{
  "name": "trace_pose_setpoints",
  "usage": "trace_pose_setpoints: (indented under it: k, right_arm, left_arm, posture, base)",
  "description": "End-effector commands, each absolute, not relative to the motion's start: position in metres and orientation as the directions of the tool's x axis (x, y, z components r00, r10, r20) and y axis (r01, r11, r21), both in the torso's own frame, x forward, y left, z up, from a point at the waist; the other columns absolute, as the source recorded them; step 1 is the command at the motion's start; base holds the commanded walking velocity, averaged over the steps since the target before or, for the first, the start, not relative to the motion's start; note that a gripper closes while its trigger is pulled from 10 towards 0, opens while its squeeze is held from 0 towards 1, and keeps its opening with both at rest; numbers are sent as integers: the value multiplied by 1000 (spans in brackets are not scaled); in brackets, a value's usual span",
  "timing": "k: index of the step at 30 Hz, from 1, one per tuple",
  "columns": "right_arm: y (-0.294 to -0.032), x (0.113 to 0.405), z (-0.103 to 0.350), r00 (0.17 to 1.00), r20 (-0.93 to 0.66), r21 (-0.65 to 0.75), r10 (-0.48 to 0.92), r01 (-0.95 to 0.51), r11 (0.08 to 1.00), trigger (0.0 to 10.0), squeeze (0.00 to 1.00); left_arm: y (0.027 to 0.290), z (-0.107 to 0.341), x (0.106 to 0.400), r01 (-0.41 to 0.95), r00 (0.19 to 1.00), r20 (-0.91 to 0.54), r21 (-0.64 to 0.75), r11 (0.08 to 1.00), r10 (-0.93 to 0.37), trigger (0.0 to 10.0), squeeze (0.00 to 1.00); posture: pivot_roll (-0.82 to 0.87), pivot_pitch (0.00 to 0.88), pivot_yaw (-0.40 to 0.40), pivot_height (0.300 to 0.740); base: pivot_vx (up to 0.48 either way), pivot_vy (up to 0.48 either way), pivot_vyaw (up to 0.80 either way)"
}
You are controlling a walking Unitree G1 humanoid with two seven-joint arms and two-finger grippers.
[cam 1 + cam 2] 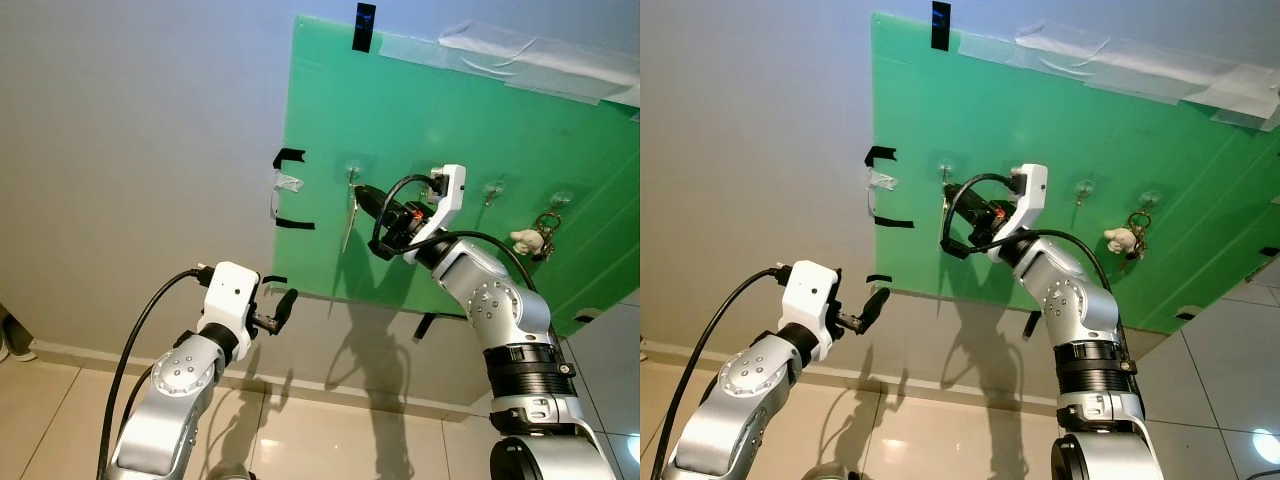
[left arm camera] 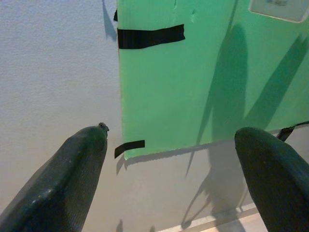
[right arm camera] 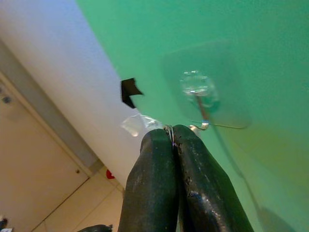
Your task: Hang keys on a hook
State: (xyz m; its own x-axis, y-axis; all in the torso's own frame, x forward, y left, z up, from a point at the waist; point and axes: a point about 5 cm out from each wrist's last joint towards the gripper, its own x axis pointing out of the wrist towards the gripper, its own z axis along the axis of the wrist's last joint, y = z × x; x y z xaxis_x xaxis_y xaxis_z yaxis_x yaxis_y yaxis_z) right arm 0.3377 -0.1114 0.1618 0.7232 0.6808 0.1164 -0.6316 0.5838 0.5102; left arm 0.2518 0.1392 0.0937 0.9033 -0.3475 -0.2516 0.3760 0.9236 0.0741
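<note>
Looking for writing: we find no brand, label or legible text on anything here.
Green board (image 1: 450, 130): we see a flat, smooth, matte sheet fixed to a pale grey wall (image 1: 130, 130), held by short strips of black tape (image 1: 364, 26) at its edges and a long band of clear tape (image 1: 520, 55) along its top.
Hooks: we count a row of small clear stick-on hooks across the board; the nearest clear hook (image 3: 200, 92) has a rounded transparent pad and a thin metal prong pointing down.
Right gripper (image 3: 173, 133): we see its two rounded black fingers pressed together, clenched on a thin metal key ring (image 3: 169, 131) right at their tips, just beside the prong of that hook; we cannot tell whether the ring is touching the prong.
Keys (image 1: 349, 222): we see a slim silvery key hanging down from the leftmost hook's spot, just in front of the right gripper's tips.
Other keys (image 1: 546, 232): we notice a dark ring bunch with a small cream plush charm (image 1: 526, 240) hanging on the rightmost hook, well apart from the gripper.
Left gripper (image 2: 174, 159): we see its fingers spread wide and holding nothing, raised below the board's lower left corner.
Floor (image 1: 330, 440): we see glossy beige tiles under a pale skirting strip.
</note>
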Motion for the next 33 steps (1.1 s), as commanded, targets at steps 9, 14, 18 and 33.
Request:
trace_pose_setpoints:
  k: [9, 14, 18, 33]
  right_arm:
    - [-113, 336, 169, 696, 120, 451, 708, -674, 585, 10000, 0]
    - [-112, 336, 170, 690, 120, 439, 713, -681, 586, 10000, 0]
    - [-113, 339, 171, 700, 127, 454, 702, -671, 587, 10000, 0]
    - [-112, 348, 173, 727, 145, 474, 671, -647, 598, 10000, 0]
  left_arm:
    - [135, 97, 249, 380, 904, -240, 73, 922, -354, 10000, 0]
    - [134, 97, 249, 385, 902, -240, 72, 920, -359, 10000, 0]
    - [134, 96, 249, 388, 901, -240, 71, 919, -362, 10000, 0]
    - [136, 93, 252, 432, 888, -191, 38, 901, -418, 10000, 0]
  posture:
    - [151, 0, -122, 740]
    - [150, 0, -121, 740]
    - [152, 0, -121, 740]
    - [156, 0, -123, 740]
  base:
    - [0, 0, 0]
    - [0, 0, 0]
    - [0, 0, 0]
    - [0, 0, 0]
